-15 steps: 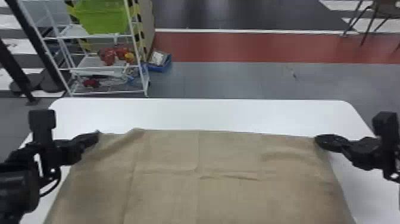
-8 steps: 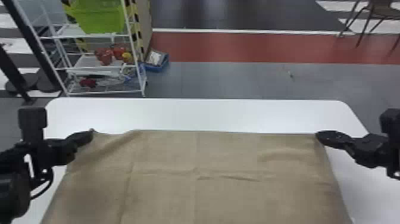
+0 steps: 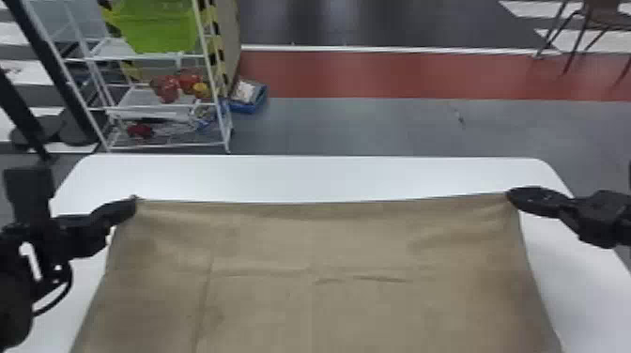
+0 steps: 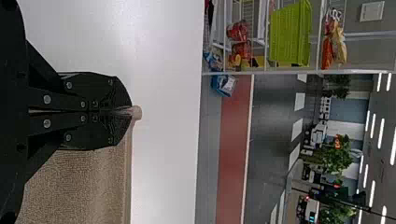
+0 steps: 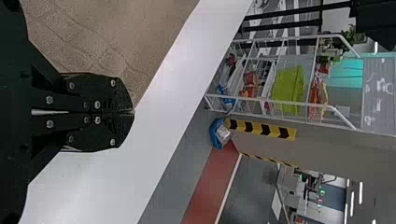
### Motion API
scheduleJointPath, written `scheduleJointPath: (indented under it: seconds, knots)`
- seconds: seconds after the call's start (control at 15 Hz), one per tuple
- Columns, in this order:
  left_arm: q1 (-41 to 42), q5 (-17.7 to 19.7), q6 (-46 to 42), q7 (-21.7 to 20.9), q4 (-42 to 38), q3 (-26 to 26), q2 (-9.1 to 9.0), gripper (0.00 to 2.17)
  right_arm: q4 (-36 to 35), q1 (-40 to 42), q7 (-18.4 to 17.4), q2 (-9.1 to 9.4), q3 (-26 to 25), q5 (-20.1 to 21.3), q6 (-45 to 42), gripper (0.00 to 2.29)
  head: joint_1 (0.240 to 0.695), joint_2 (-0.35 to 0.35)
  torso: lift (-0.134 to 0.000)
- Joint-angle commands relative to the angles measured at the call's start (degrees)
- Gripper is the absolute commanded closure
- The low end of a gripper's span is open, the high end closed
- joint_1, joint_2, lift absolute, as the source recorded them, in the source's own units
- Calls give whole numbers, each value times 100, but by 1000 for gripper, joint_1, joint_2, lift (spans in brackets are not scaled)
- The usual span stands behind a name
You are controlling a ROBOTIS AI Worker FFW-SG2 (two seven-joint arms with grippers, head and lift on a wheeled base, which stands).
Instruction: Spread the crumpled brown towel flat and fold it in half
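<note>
The white counter (image 3: 300,178) has rounded far corners. The brown towel (image 3: 357,244) is spread over it, lightly creased, with white surface showing beyond its far edge and along both sides; whether that edge touches the counter is unclear.

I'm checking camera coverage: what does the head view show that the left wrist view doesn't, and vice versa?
Head view: the right gripper holding a corner of the brown towel, and a chair.
Left wrist view: ceiling lights.
Both: the towel, the left gripper holding another corner, the white table, and the green basket on the rack.
</note>
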Motion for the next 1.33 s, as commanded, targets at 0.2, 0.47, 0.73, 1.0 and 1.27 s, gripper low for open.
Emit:
scheduleJointPath:
  seconds: [0.2,0.47,0.73,1.0,1.27]
  knots:
    - [509,413,-274,-18,-503,295,-50,1204,-223,218,105,36,48,-123,-348,1301,695,18,-122]
    - [949,712,-731,-115,-705,479,-121,1204,-618,543,272,27,-172,-650,-384,1301,695,28,-122]
    - [1353,1019,-977,-194,-907,664,-191,1204,-1058,1149,518,36,-523,-1292,-489,1301,695,21,-122]
    - [1836,1362,-1399,-414,-1065,884,-332,1204,-1075,1650,712,53,-831,-1600,-1034,1301,695,15,-122]
    - [2162,1670,-1557,-695,-1338,1191,-525,1204,-1075,1967,748,62,-1042,-2021,-1280,1301,695,4,-122]
